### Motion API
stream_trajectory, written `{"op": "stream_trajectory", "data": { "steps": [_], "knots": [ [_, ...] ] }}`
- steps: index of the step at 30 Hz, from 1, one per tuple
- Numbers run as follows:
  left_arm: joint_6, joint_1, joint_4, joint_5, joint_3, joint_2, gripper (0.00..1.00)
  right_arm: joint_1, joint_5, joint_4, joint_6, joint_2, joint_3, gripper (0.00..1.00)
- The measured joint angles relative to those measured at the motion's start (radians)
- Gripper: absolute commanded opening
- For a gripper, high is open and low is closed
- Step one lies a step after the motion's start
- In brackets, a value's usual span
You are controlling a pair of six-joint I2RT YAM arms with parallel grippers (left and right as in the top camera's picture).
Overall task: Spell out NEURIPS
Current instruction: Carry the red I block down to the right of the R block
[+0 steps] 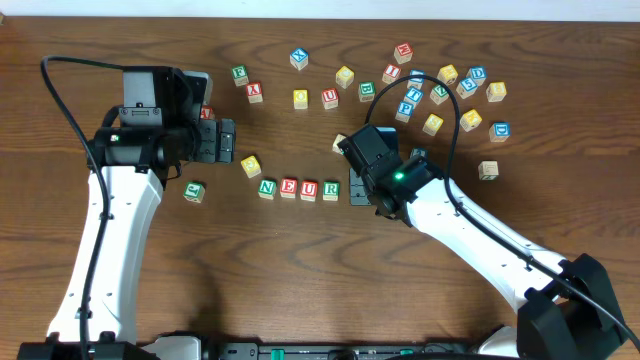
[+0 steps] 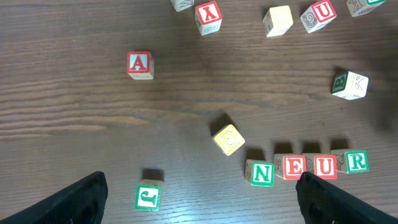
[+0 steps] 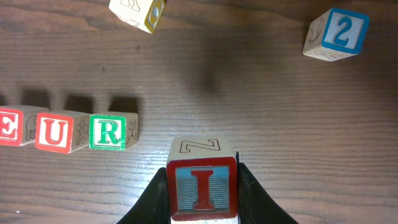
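Note:
A row of letter blocks reads N, E, U, R at the table's middle. The right wrist view shows the E, U and R. My right gripper is shut on a red-and-blue I block, held just right of the R and a little nearer. In the overhead view this gripper sits at the row's right end. My left gripper is open and empty, up and left of the row. Its dark fingers frame the N.
Several loose blocks lie scattered across the back right. A yellow block lies just left of the N. A green block lies farther left, and a red A block behind. A blue 2 block lies right of my right gripper.

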Motion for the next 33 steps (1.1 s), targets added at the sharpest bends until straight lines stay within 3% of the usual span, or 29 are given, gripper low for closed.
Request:
{"op": "stream_trajectory", "data": {
  "steps": [26,33],
  "knots": [
    [0.000,0.000,0.000,0.000,0.000,0.000,0.96,0.000,-0.006,0.074,0.002,0.003,-0.051,0.14],
    [0.000,0.000,0.000,0.000,0.000,0.000,0.96,0.000,-0.009,0.101,0.002,0.076,-0.051,0.13]
  ]
}}
